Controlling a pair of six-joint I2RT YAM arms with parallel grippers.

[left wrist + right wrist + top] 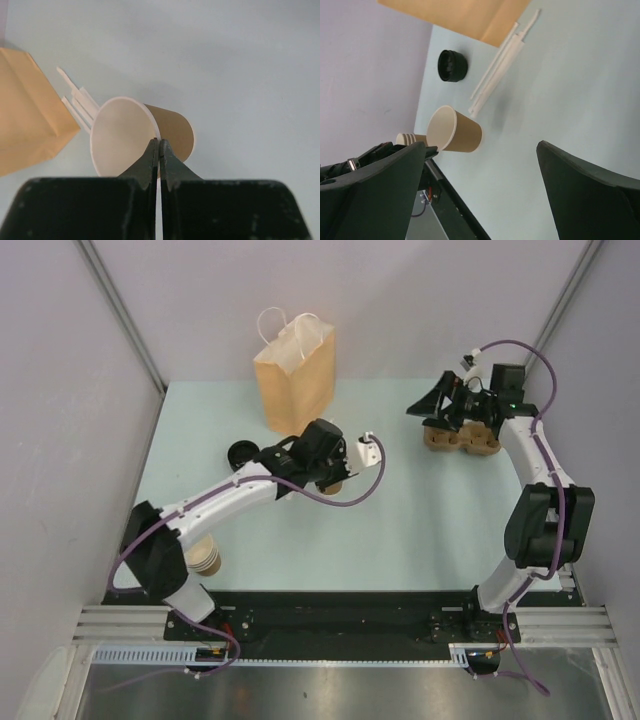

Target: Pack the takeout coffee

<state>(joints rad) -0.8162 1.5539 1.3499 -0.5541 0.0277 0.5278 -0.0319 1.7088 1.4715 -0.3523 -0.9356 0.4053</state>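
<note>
Rim of cup (125, 137) between left fingers (145, 167)

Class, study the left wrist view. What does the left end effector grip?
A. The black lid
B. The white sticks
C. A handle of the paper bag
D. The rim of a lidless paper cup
D: the left end effector has its fingers closed on the rim of the paper cup, whose cream inside is open to view, with no lid on it.
</note>
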